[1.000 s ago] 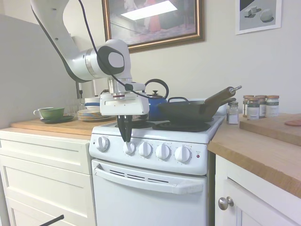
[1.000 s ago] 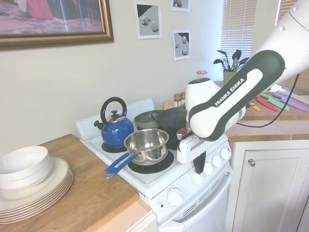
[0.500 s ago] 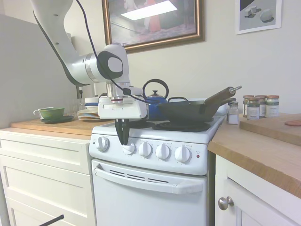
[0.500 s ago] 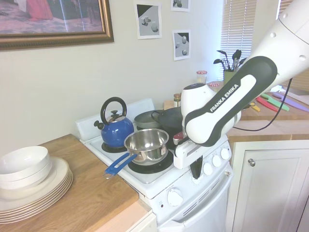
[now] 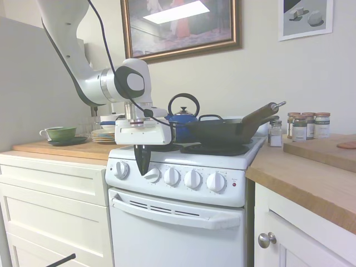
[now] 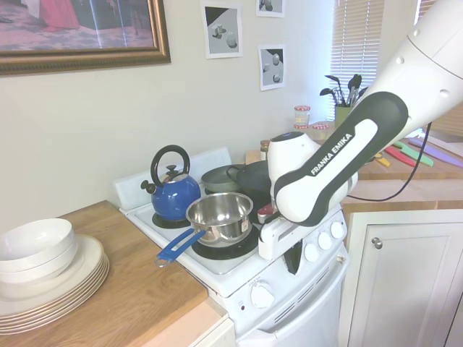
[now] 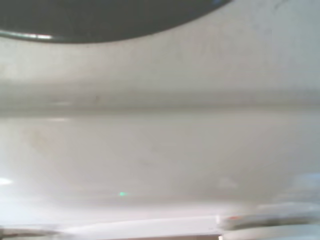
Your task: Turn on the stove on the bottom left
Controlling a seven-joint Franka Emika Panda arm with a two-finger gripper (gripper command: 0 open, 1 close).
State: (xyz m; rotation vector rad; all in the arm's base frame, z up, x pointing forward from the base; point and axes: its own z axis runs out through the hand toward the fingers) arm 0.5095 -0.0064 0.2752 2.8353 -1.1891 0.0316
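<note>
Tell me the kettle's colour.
Blue kettle, black handle; clearest in the second exterior view.

We see a white stove [image 5: 178, 206] with 5 white knobs [image 5: 192, 179] and a tiny red light [image 5: 234, 184]. On its black coils sit a blue kettle [image 6: 172, 194] with a black handle, a shiny steel saucepan [image 6: 219, 215] with a blue handle, and a dark pan [image 5: 219, 131]. The white gripper [image 5: 141, 162] hangs from a white and dark grey arm [image 6: 329, 163] lettered in white. Cream plates [image 6: 54, 285] rest on the tan wooden counter [image 6: 137, 303]. A green cup [image 5: 60, 133] sits far off.
</note>
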